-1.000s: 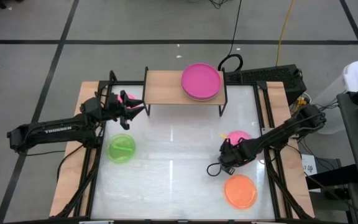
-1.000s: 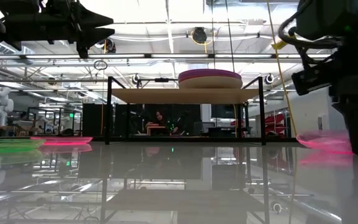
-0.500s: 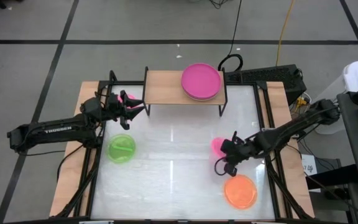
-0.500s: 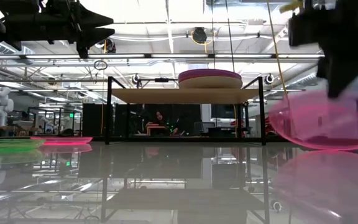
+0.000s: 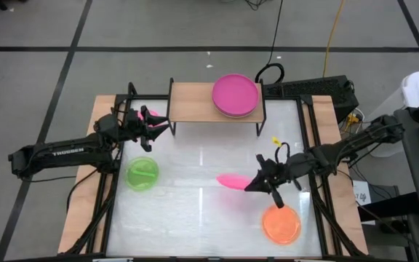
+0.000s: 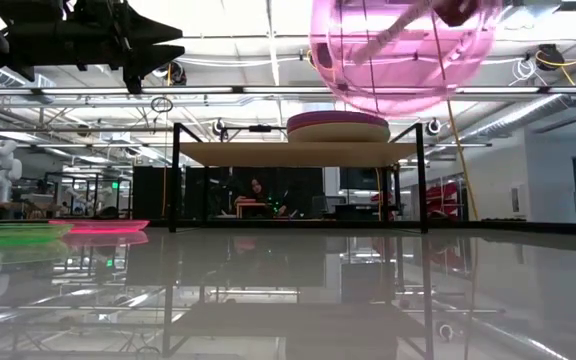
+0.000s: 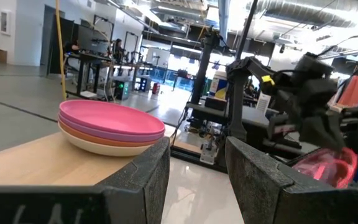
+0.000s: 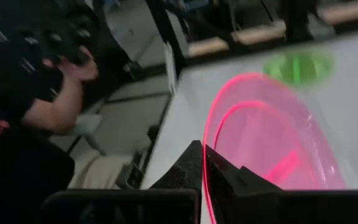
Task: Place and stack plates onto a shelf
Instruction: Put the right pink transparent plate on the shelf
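Note:
My right gripper [image 5: 253,185] is shut on a small translucent pink plate [image 5: 231,180], held high over the table's middle right [image 6: 403,55]. The light-wood shelf [image 5: 191,102] stands at the far edge on black legs and carries a stack of large plates, magenta on top [image 5: 236,95] [image 7: 110,123]. A green plate [image 5: 142,173], an orange plate [image 5: 281,224] and another pink plate [image 5: 150,114] lie flat on the table. My left gripper [image 5: 160,125] hangs open in the air by the shelf's left end, above that pink plate. My right gripper pinches the translucent pink plate by its rim [image 8: 205,163], one finger on each face. The fingers come roughly level from the table's right side. The plate is lifted clear of the table and tipped steeply, nearly on edge, reaching out beyond the fingertips.
The shelf's left half [image 5: 188,103] is bare board. The orange plate lies just nearer than my right gripper. The white tabletop [image 5: 195,211] is open between the green and orange plates. A person's arm [image 8: 61,102] shows beyond the table in the right wrist view.
My right gripper has lifted the translucent pink plate off the table's right side, carried it up and toward the middle, and turned. The plate has gone from lying flat to tipped steeply on edge, clear of the table.

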Controlling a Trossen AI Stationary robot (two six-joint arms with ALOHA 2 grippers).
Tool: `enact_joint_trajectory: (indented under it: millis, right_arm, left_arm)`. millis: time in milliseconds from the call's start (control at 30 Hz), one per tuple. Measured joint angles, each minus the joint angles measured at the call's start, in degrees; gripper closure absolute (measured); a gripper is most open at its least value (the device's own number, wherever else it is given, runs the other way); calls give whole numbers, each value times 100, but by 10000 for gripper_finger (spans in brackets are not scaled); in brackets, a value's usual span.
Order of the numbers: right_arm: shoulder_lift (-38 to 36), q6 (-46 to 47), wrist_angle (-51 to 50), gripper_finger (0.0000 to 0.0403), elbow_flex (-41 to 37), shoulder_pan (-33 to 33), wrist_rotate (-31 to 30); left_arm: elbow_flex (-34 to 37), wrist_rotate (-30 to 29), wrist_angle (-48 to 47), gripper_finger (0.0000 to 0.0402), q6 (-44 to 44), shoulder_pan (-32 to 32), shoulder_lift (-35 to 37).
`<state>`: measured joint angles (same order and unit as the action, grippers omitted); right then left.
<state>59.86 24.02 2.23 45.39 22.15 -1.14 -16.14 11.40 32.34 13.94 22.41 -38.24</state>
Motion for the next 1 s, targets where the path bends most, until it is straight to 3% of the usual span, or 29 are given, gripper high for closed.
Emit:
enact_joint_trajectory:
  millis: [100,367,733,1000]
  right_arm:
    - [0,-320,381,403,1,-200,57]
    - [195,-499,1407,403,6,-1198,1015]
    - [864,403,3187,403,13,-2532,2070]
    - [1430,661,3404,403,704,-3006,2550]
  left_arm:
    - [2,0,4,241,0,-1,0]
    - [0,-102,7,241,-21,0,-2]
    - [2,-105,2,241,-24,0,-2]
    - [0,-105,0,241,-23,0,0]
